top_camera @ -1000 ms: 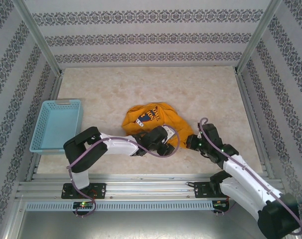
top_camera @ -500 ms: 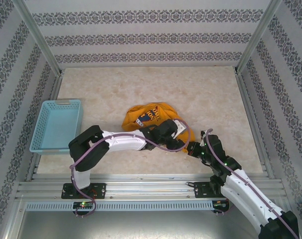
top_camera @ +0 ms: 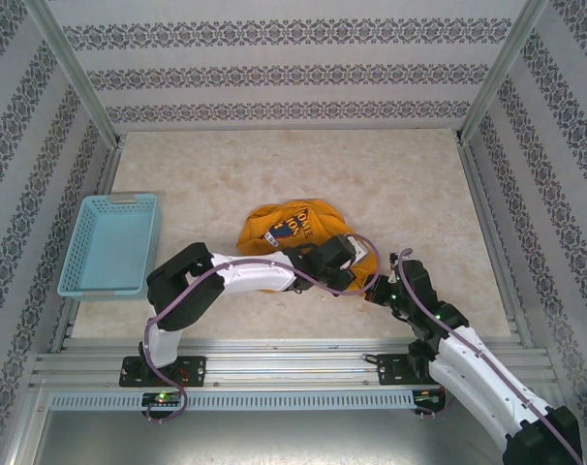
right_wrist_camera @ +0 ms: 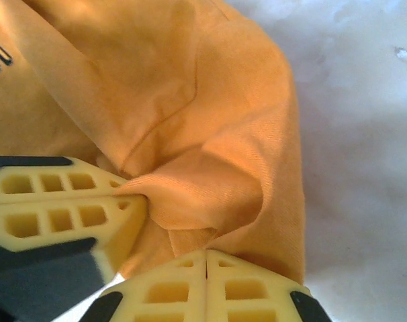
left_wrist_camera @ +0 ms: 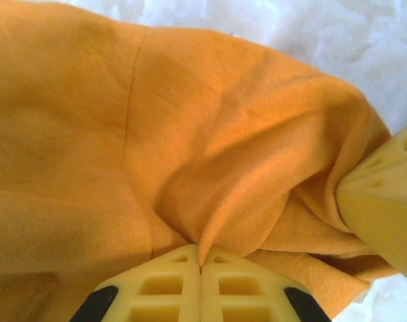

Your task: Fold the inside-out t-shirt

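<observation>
Crumpled mustard t-shirt (top_camera: 313,225), dark emblem (top_camera: 286,224) showing — left pincer (left_wrist_camera: 201,258) and right pincer (right_wrist_camera: 205,260) each pinching its cloth

One table (top_camera: 419,184) bears one inside-out t-shirt (top_camera: 257,242) and one blue basket (top_camera: 119,200), with two grippers, left gripper (left_wrist_camera: 201,251) and right gripper (right_wrist_camera: 205,253).

Basket (top_camera: 109,247) L of t-shirt (top_camera: 303,225)

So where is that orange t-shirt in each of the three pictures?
Top external: the t-shirt lies crumpled mid-table, just beyond the arms.
Left wrist: t-shirt cloth covers most of the picture.
Right wrist: t-shirt cloth covers the upper left and middle.
Shared landmark: its bunched near-right edge, pinched by the left gripper and the right gripper close together.
</observation>
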